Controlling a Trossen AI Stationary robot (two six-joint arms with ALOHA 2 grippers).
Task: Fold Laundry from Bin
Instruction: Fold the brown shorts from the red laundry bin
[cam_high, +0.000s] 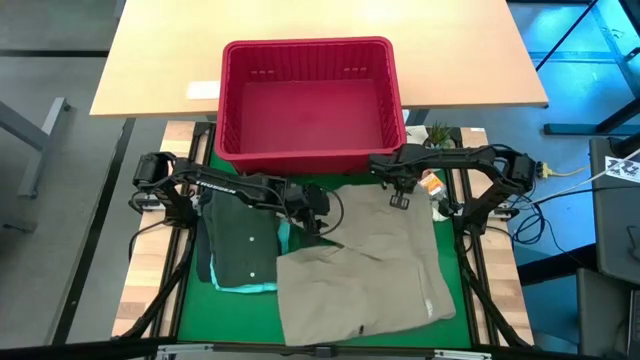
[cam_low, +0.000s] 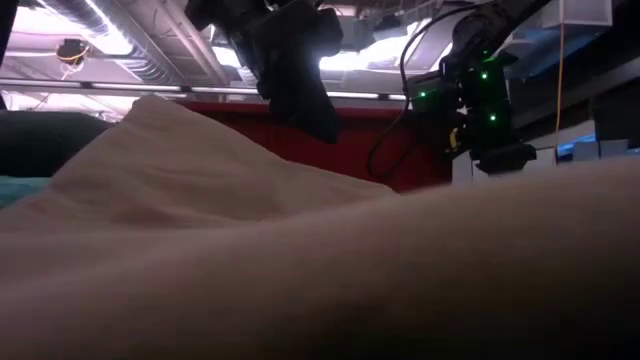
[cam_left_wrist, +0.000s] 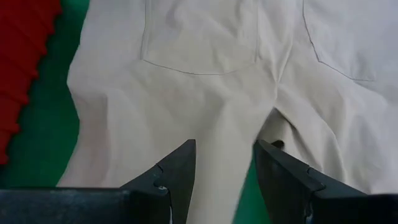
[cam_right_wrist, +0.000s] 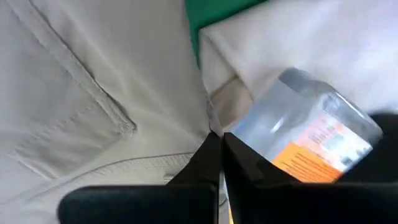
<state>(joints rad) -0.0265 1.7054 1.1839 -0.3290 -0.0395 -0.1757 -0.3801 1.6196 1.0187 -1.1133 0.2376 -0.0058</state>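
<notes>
Beige trousers (cam_high: 370, 265): spread on worktop, long axis running alongside bin (cam_high: 310, 100). Right pincer (cam_high: 399, 199) pinched shut at side edge, nearest bin. Left pincer (cam_high: 318, 222) part-open, empty, over crotch edge.

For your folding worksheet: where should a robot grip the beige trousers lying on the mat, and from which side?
Probably the waistband of the beige trousers, the right-hand edge, coming straight down from above: the cloth lies flat, and that firm straight hem gives something to pinch.

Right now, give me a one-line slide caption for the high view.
Empty red bin behind beige-tan trousers spread on the green mat, both hands over the trousers' far edge, dark garments stacked left.
</notes>
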